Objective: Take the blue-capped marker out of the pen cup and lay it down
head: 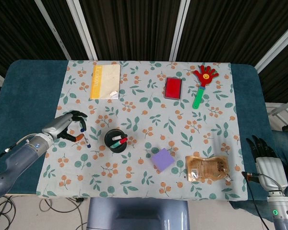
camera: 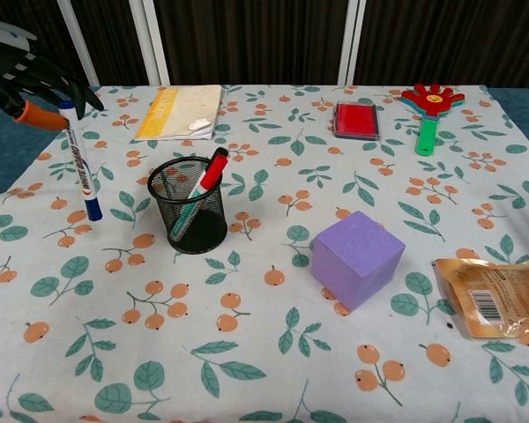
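Note:
My left hand [head: 67,125] [camera: 26,84] pinches the upper end of the blue-capped marker [head: 84,136] [camera: 80,165], a white pen hanging cap down. Its blue tip is close to the tablecloth, left of the pen cup [head: 116,141] [camera: 189,204]; whether it touches I cannot tell. The black mesh cup stands upright and holds a red-capped marker [camera: 210,173] and a black-capped one. My right hand [head: 264,152] hangs off the table's right edge with its fingers apart, holding nothing.
A purple cube [camera: 357,258] and a snack pouch [camera: 494,296] lie right of the cup. At the back are a yellow notebook [camera: 178,111], a red box [camera: 356,120] and a hand-shaped clapper [camera: 428,109]. Floral cloth [camera: 247,352] covers the table.

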`<move>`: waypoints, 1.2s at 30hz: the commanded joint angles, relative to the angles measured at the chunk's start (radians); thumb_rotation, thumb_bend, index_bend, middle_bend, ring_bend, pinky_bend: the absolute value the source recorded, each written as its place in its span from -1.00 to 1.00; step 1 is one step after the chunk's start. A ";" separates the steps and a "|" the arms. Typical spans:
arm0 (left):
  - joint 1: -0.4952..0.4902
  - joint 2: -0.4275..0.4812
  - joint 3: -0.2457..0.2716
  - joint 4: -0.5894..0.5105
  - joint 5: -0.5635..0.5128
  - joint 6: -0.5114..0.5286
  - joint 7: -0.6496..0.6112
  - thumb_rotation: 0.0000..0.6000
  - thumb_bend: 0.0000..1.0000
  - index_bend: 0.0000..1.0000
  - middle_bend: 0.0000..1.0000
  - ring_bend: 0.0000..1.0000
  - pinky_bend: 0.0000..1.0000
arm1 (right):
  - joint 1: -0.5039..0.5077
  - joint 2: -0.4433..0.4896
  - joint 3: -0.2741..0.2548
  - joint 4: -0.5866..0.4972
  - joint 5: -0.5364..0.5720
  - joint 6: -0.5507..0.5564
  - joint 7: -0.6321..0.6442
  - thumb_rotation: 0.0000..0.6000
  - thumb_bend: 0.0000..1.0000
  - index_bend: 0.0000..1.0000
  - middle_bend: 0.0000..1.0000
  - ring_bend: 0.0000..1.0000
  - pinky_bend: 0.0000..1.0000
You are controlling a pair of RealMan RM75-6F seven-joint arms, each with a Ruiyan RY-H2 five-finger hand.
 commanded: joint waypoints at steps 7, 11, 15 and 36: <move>-0.058 -0.041 0.054 0.026 -0.090 0.010 0.074 1.00 -0.12 0.14 -0.69 -1.00 -1.00 | -0.002 0.005 -0.001 -0.002 -0.003 0.004 0.007 1.00 -0.89 -0.85 -1.00 -0.94 -0.62; -0.085 -0.078 0.084 0.051 -0.138 0.026 0.113 1.00 -0.12 0.12 -0.69 -1.00 -1.00 | -0.002 0.005 -0.001 -0.003 -0.006 0.004 0.007 1.00 -0.89 -0.85 -1.00 -0.93 -0.62; -0.100 -0.109 0.088 0.072 -0.174 0.050 0.127 1.00 -0.12 0.10 -0.69 -1.00 -1.00 | -0.002 0.004 0.000 0.000 -0.006 0.006 0.006 1.00 -0.89 -0.85 -1.00 -0.94 -0.62; -0.132 -0.085 0.138 -0.096 -0.141 0.620 0.573 1.00 -0.62 -0.86 -0.91 -1.00 -1.00 | -0.005 0.003 -0.002 0.001 -0.016 0.015 0.010 1.00 -0.90 -0.85 -1.00 -0.94 -0.62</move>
